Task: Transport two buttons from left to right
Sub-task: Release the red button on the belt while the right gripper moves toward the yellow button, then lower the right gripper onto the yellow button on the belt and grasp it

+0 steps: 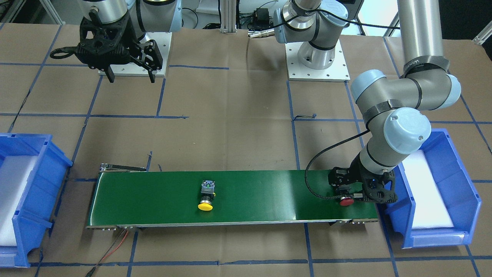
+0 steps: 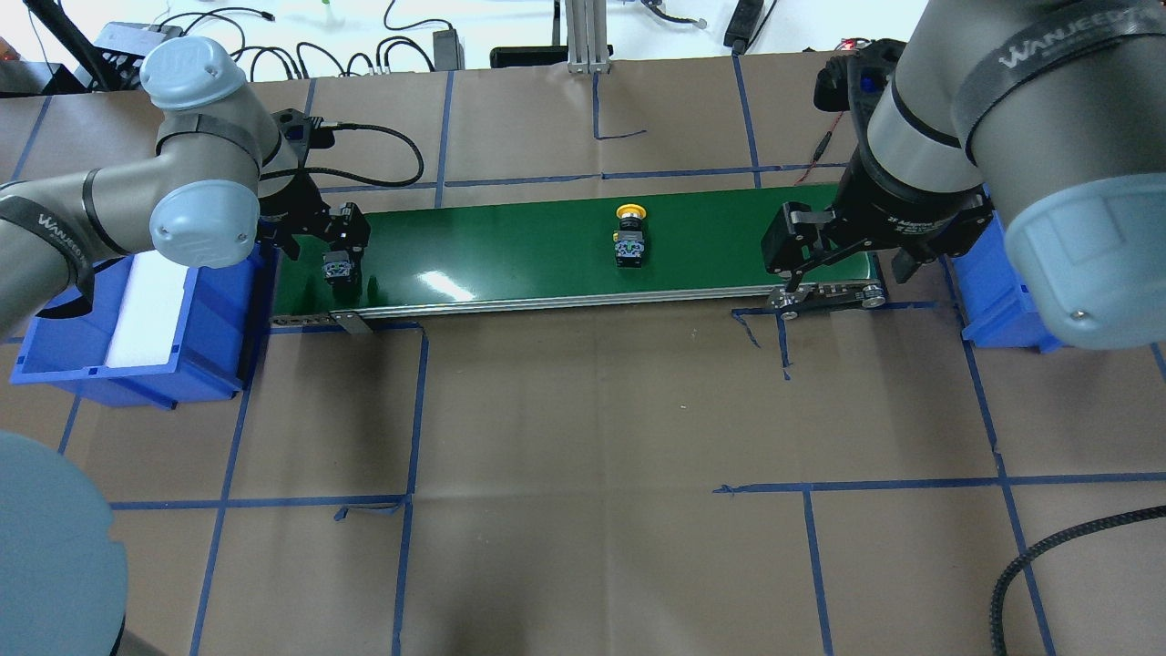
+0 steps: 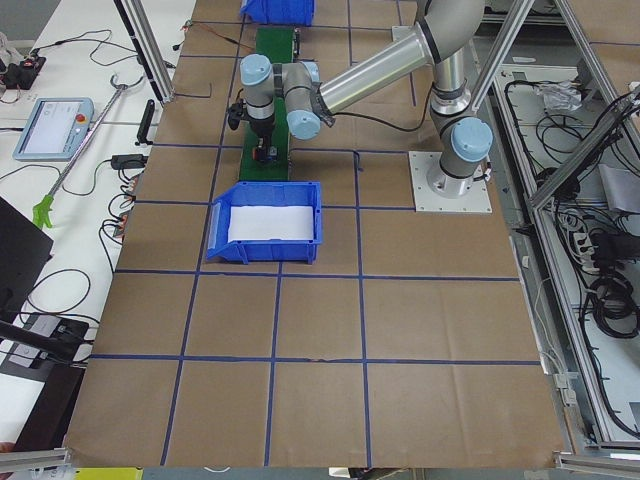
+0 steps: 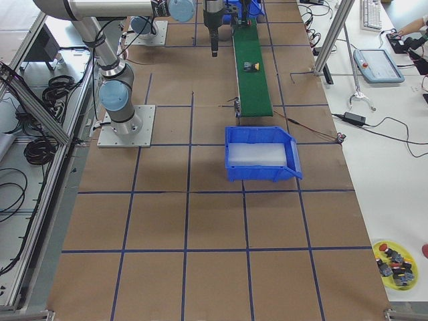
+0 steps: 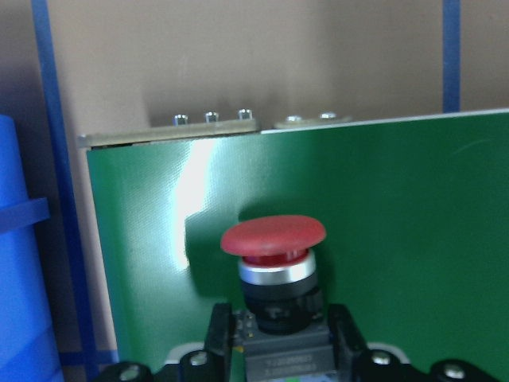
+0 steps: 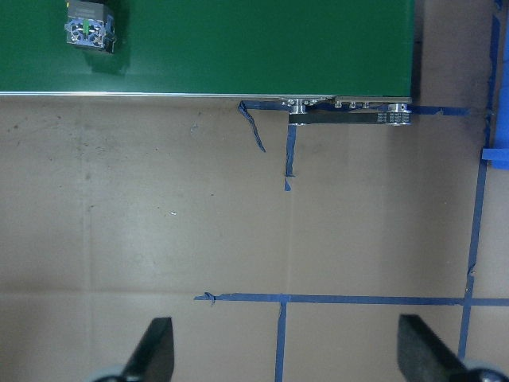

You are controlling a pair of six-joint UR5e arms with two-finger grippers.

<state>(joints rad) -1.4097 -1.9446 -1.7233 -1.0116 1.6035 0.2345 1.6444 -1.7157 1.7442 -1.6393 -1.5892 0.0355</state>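
The red-capped button [image 5: 274,239] lies on its side at the left end of the green conveyor belt [image 1: 269,192], cap pointing away from the robot. My left gripper [image 1: 348,195] is low over the belt, its fingers [image 5: 219,338] opening around the button's black body. The red cap [image 1: 346,201] sticks out beyond the gripper. The yellow-capped button [image 1: 206,197] lies on its side near the middle of the belt, also seen from overhead [image 2: 630,237] and in the right wrist view [image 6: 89,28]. My right gripper [image 1: 132,77] hangs open and empty above the table by the belt's right end [image 2: 829,292].
A blue bin with a white liner [image 1: 434,192] stands just past the belt's left end, right beside my left gripper. A second blue bin [image 1: 23,200] stands past the belt's right end. The table is brown paper with blue tape lines.
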